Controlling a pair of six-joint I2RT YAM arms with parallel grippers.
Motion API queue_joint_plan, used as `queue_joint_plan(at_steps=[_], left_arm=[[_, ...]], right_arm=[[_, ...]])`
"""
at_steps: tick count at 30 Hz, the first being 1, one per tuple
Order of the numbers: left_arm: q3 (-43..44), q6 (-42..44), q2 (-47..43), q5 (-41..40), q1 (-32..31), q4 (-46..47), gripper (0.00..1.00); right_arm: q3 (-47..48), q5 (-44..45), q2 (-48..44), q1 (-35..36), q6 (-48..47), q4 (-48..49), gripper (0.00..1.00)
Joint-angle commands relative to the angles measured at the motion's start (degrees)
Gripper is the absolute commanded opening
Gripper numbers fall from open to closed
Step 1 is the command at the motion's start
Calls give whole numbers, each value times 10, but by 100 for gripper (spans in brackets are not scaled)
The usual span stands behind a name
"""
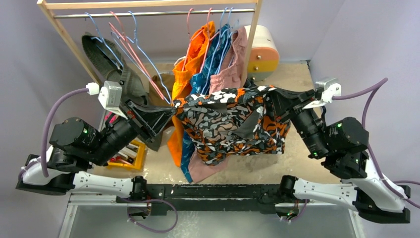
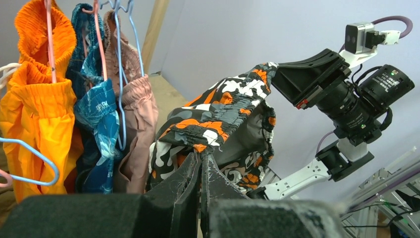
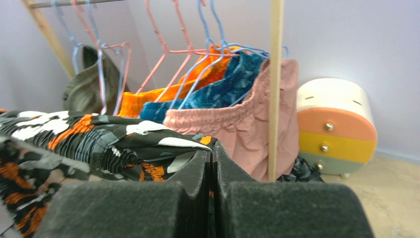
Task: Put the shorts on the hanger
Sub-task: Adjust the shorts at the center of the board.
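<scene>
The camouflage shorts (image 1: pixel 228 124) hang stretched in the air between my two grippers, waistband up, in front of the rack. My left gripper (image 1: pixel 172 110) is shut on the waistband's left end, seen in the left wrist view (image 2: pixel 204 151). My right gripper (image 1: pixel 271 94) is shut on the right end, seen in the right wrist view (image 3: pixel 212 147). The shorts also show in both wrist views (image 2: pixel 218 119) (image 3: pixel 89 134). Empty light-blue hangers (image 1: pixel 143 54) hang on the rail at left among pink-red ones; one light-blue hanger (image 2: pixel 34 153) shows at the left wrist view's edge.
A wooden rack (image 1: pixel 148 5) carries orange shorts (image 1: pixel 190 59), blue patterned shorts (image 1: pixel 208 69) and dusty-pink shorts (image 1: pixel 230 59) behind the held shorts. A dark green garment (image 1: pixel 106 59) hangs at left. A small striped drawer unit (image 1: pixel 262 47) stands back right; a yellow bin (image 1: pixel 130 156) lies near left.
</scene>
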Motion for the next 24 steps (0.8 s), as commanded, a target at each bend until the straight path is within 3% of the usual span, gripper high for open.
queue_joint_plan(at_steps=[1, 7, 12, 18, 24], left_arm=[[8, 10, -3, 20, 1, 7, 0], [-13, 35, -12, 80, 1, -28, 0], [-34, 43, -34, 98, 1, -12, 0], [-8, 57, -5, 97, 1, -7, 0], [18, 98, 29, 70, 1, 40, 0]], right_arm=[[11, -84, -28, -5, -15, 10, 0], [-3, -238, -22, -5, -19, -40, 0], [-28, -269, -26, -5, -5, -51, 0], [-26, -316, -45, -5, 0, -54, 0], [24, -454, 4, -5, 6, -132, 0]])
